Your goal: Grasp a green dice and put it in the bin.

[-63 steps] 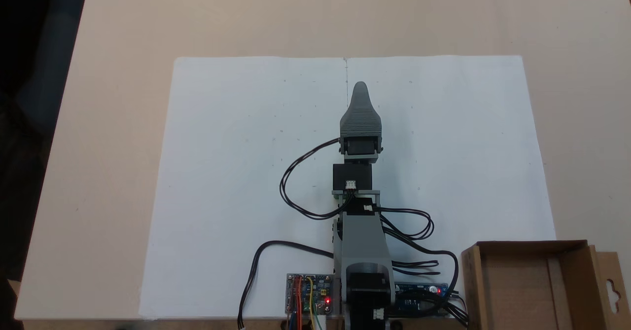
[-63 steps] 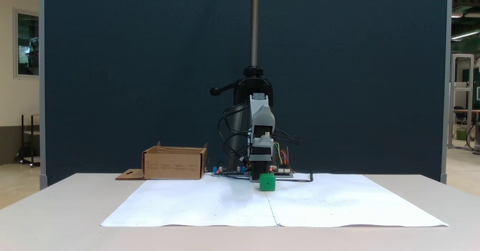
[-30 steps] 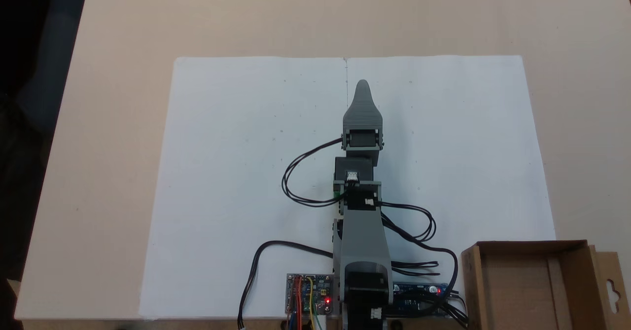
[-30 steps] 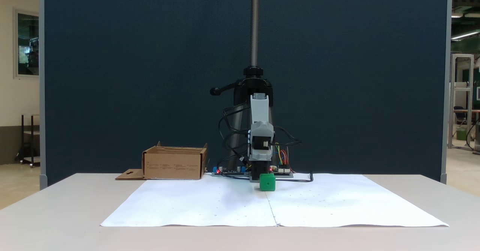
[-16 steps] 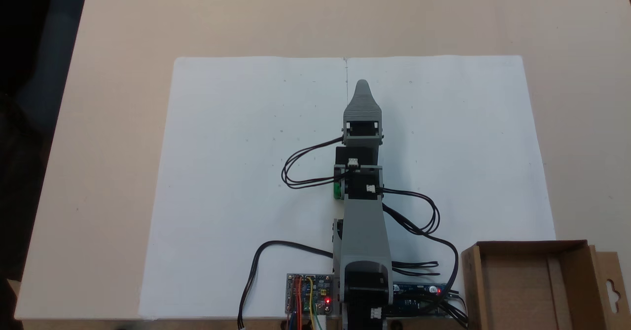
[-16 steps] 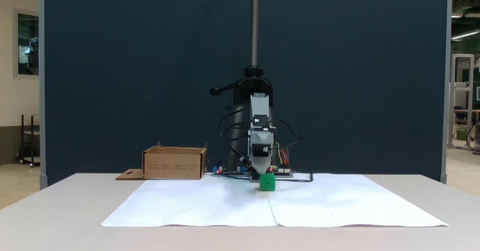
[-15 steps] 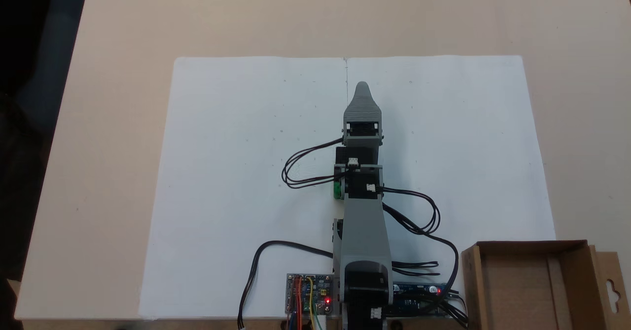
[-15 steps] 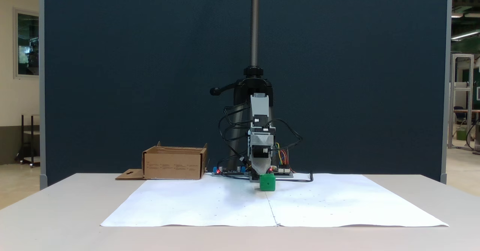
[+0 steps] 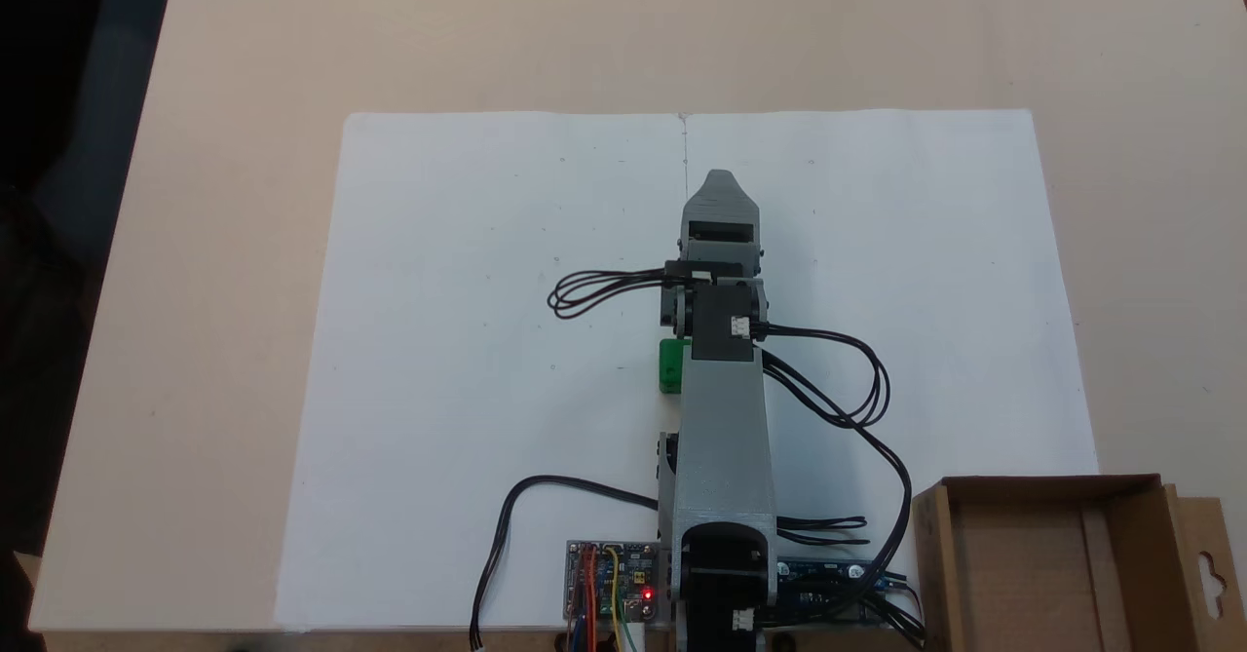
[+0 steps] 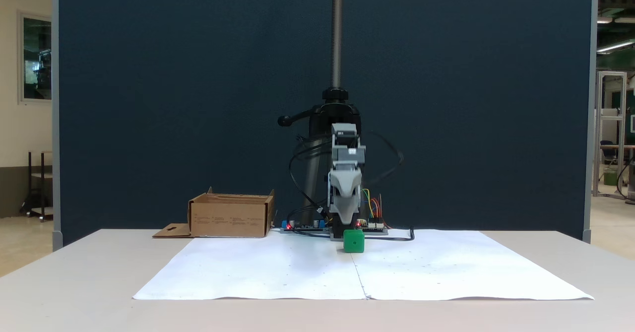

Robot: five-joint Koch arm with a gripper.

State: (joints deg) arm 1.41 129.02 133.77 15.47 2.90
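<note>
The dice sits on the white paper, resting on its own with nothing gripping it. From above, it shows as a green sliver at the left edge of the arm, which covers the rest of it. From the front, it stands whole on the sheet, just in front of the arm's base and on the fold line that runs down the middle of the paper.

The hand points down and hangs above the paper, beyond the dice as the top view shows it, and clear of it. Its jaws are part open.

The bin stands on the bench near the arm's base, well apart from the dice: at lower right from above, at left from the front. Its floor is bare cardboard as far as the top view shows, and a flap with a hang-hole lies flat beside it.

Two circuit boards with red lights sit by the base, and black cables loop off the arm.
</note>
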